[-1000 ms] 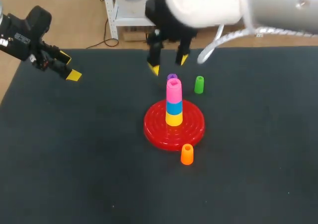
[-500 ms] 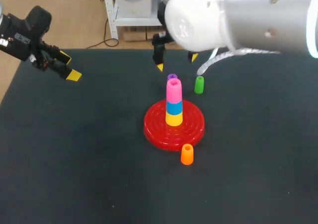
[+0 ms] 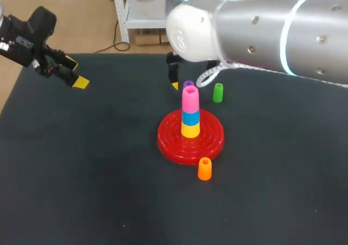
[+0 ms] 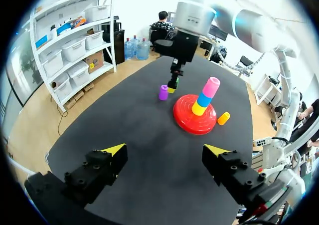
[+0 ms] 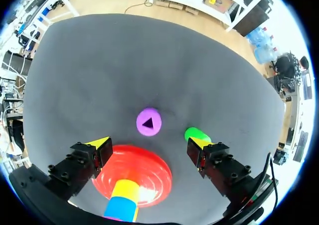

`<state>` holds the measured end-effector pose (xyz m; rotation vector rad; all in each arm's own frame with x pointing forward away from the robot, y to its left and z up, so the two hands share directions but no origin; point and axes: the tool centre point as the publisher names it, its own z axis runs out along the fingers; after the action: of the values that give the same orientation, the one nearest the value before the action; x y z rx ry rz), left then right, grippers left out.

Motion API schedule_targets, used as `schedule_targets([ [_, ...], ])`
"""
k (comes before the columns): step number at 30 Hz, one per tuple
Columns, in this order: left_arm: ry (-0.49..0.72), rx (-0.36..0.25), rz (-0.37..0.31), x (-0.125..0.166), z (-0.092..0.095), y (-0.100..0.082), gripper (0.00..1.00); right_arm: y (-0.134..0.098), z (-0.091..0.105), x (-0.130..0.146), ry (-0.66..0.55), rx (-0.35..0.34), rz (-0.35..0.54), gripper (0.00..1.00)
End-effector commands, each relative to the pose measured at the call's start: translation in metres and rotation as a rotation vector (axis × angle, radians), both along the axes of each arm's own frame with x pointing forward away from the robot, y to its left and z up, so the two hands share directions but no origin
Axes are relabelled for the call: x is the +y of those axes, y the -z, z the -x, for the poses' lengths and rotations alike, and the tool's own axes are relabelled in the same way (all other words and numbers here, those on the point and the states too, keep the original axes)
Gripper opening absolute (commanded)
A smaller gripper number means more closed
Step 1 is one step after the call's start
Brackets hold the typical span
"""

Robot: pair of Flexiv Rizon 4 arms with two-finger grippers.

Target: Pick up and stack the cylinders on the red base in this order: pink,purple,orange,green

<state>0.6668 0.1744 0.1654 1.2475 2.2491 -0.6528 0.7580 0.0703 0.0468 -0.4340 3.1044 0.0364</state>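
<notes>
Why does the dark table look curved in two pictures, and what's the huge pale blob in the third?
Both wrist views: fisheye lenses bow the flat black table. Head view: my grey metal right arm, close to the camera, looms large.

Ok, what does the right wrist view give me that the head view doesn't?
Only the right wrist view: the purple cylinder with its full top and triangular hole, just ahead of the open right tool. Only the head view: the whole orange cylinder, the whole pink cylinder topping the stack, and the left tool. Both: the red base and the green cylinder.
</notes>
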Motion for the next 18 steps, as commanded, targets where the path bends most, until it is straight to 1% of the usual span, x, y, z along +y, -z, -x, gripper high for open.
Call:
schedule_targets([
  [1, 0.001, -0.003, 0.002, 0.001, 0.001, 0.001, 1.00, 0.003, -0.010, 0.004, 0.000, 0.057, 0.013, 1.00],
  [11, 0.001, -0.003, 0.002, 0.001, 0.001, 0.001, 1.00, 0.015, -0.014, -0.002, 0.037, 0.073, 0.008, 1.00],
  [12, 0.001, -0.003, 0.002, 0.001, 0.001, 0.001, 1.00, 0.015, -0.014, -0.002, 0.038, 0.073, 0.007, 0.95],
  [14, 0.001, -0.003, 0.002, 0.001, 0.001, 0.001, 1.00, 0.016, -0.013, -0.001, 0.038, 0.074, 0.005, 0.80],
  [15, 0.001, -0.003, 0.002, 0.001, 0.001, 0.001, 1.00, 0.016, -0.012, -0.001, 0.034, 0.071, 0.001, 0.75],
  [17, 0.001, -0.003, 0.002, 0.001, 0.001, 0.001, 1.00, 0.017, -0.011, 0.001, 0.031, 0.069, -0.001, 0.73],
  [18, 0.001, -0.003, 0.002, 0.001, 0.001, 0.001, 1.00, 0.018, -0.011, 0.001, 0.031, 0.070, -0.002, 0.69],
])
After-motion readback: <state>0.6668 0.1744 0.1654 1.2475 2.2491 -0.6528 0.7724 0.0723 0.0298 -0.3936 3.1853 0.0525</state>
